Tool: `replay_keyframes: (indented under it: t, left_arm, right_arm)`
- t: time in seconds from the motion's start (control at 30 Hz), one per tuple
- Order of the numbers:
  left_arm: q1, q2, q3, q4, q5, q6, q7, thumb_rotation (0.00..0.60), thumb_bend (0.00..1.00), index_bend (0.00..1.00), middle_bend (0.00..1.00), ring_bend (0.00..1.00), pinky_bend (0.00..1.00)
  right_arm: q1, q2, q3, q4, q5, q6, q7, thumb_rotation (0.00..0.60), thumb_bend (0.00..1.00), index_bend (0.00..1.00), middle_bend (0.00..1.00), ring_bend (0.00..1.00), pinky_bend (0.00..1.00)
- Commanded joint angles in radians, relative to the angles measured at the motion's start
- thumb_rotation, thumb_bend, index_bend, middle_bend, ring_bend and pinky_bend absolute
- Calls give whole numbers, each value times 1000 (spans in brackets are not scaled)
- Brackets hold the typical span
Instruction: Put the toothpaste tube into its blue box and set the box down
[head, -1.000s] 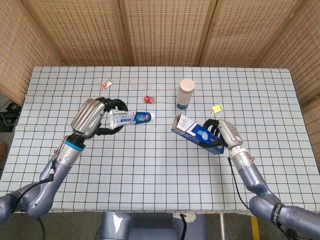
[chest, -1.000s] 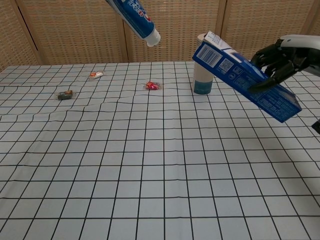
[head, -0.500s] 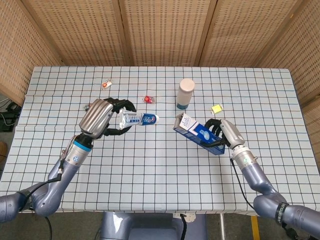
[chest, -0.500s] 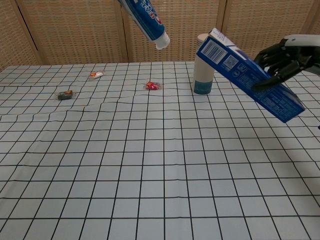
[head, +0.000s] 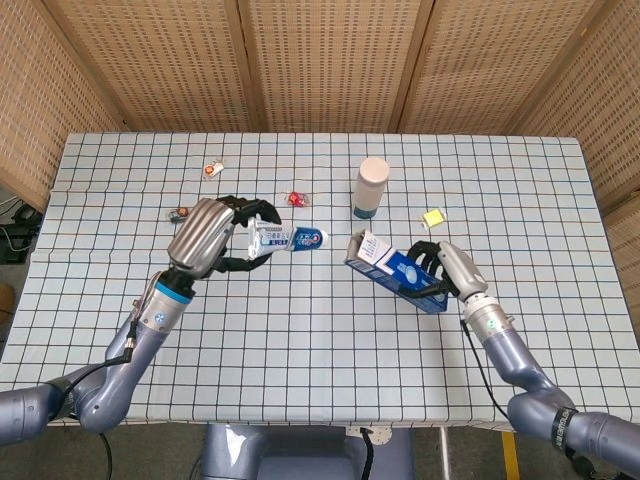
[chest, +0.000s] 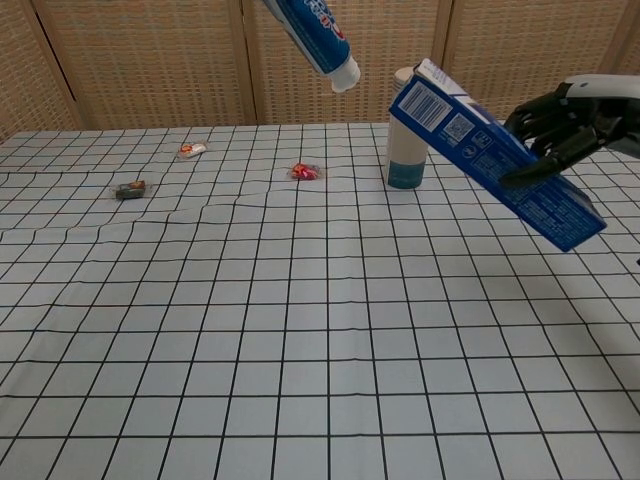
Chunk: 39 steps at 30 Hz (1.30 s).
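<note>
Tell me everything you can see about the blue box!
The blue box is long and looks like thin cardboard, dark blue with white print, codes and a white panel on its sides. The right hand grips it near its lower end, above the table and tilted, with the pale end flap raised toward the toothpaste tube. The tube's cap is close to that end, not inside yet.

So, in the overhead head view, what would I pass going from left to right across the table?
Left hand → toothpaste tube → white bottle → blue box → yellow candy → right hand.
</note>
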<state>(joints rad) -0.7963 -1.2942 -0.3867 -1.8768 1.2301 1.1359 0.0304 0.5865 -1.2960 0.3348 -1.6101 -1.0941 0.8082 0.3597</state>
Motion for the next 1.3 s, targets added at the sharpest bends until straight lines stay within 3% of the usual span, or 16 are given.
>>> replay_keyframes:
  t: [0.03,0.47,0.77,1.3]
  left_arm:
    - [-6,-10,-4,-1,-5,1,-6,600,618,890,551,540,509]
    - [-45,-102,-23,29,-23,16,-40,600,617,890,551,540,509]
    - [-58,-109,-48,24,-29,29,-44,600,617,890,551,540,509]
    - [-70,-155,-47,43,-28,38,-87,600,612,890,551,540,508]
  right_arm:
    - [-1,2,-1,-7,-3,-7,20,600,234,768,589,647,671]
    - [5,15,10,-18,-22,-47,147,600,235,770,591,650,672]
    - [10,15,2,-3,-39,-56,182,600,235,771,591,651,672]
    - [8,34,5,-35,-67,-67,268,600,235,770,591,651,671]
